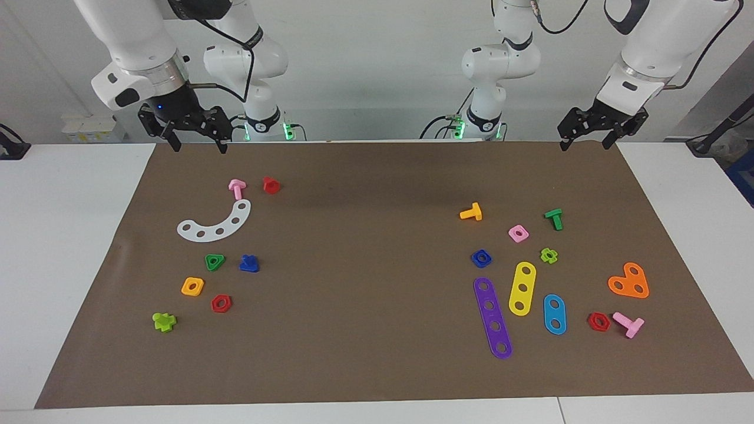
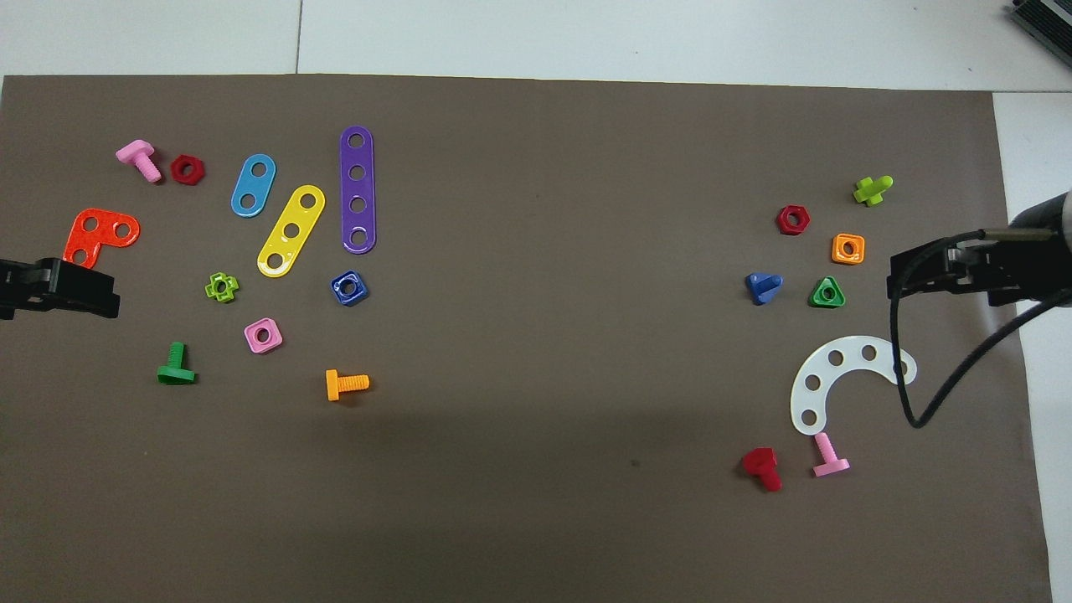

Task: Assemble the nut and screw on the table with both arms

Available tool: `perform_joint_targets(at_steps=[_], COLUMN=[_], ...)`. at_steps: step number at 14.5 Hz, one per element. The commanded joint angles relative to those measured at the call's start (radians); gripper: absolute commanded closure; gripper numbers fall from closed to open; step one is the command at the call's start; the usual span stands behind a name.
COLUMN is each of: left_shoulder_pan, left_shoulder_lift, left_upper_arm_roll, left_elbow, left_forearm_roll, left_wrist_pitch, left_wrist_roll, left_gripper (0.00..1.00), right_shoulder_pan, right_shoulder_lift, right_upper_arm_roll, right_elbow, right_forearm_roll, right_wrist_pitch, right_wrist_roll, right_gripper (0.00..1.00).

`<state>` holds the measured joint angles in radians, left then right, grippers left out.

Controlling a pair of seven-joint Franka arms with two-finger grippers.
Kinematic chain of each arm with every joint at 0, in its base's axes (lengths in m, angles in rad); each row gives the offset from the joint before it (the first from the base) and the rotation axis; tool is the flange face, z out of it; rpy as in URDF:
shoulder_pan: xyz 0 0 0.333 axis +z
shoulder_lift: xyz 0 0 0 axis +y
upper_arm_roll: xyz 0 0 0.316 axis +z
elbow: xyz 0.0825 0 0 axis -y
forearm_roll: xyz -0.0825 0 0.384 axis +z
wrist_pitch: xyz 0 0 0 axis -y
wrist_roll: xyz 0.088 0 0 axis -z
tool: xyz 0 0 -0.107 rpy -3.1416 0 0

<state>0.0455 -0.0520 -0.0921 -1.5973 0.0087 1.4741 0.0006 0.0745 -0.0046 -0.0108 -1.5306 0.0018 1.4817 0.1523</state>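
Note:
The dark blue nut (image 1: 481, 257) lies on the brown mat (image 1: 365, 353) toward the left arm's end, beside a purple strip; it also shows in the overhead view (image 2: 348, 288). The dark blue screw (image 1: 249, 264) lies toward the right arm's end, next to a green triangular nut; it also shows in the overhead view (image 2: 763, 287). My left gripper (image 1: 585, 143) is open and empty, raised over its own end of the mat. My right gripper (image 1: 199, 146) is open and empty, raised over the mat's other end. Both are far from the parts.
Around the nut lie a pink square nut (image 1: 518, 233), orange bolt (image 1: 471, 212), green bolt (image 1: 554, 218), yellow strip (image 1: 522, 288) and purple strip (image 1: 493, 318). Near the screw lie a white curved strip (image 1: 215, 224), green triangular nut (image 1: 214, 261) and red nut (image 1: 221, 303).

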Motion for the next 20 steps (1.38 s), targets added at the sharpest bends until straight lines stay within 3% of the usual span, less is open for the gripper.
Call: perform_joint_targets(at_steps=[1,6,16,20], left_shoulder_pan=[0.004,0.004,0.005,0.004], left_shoulder_lift=[-0.014,-0.014,-0.014,-0.014], left_upper_arm_roll=[-0.003,-0.003,-0.003,-0.003], left_elbow=[-0.016,-0.016,-0.016,-0.016], left_forearm_roll=[0.013,0.013,0.013,0.013], left_wrist_pitch=[0.005,0.005,0.005,0.005], left_wrist_roll=[-0.004,-0.004,-0.004,-0.002], left_gripper=[0.00,0.00,0.00,0.00], right_shoulder_pan=[-0.010,-0.010,-0.013,-0.009], right_shoulder_lift=[-0.023,-0.066,0.227,0.304], right_upper_arm_roll=[-0.001,-0.003,-0.003,-0.003], right_elbow=[-0.097,-0.341,-0.362,-0.379], right_forearm_roll=[0.020,0.006,0.004,0.004], right_wrist_pitch=[0.095,0.366,0.719,0.813], right_wrist_roll=[-0.030,-0.030,-0.028,-0.023], right_gripper=[0.01,0.03,0.05,0.09])
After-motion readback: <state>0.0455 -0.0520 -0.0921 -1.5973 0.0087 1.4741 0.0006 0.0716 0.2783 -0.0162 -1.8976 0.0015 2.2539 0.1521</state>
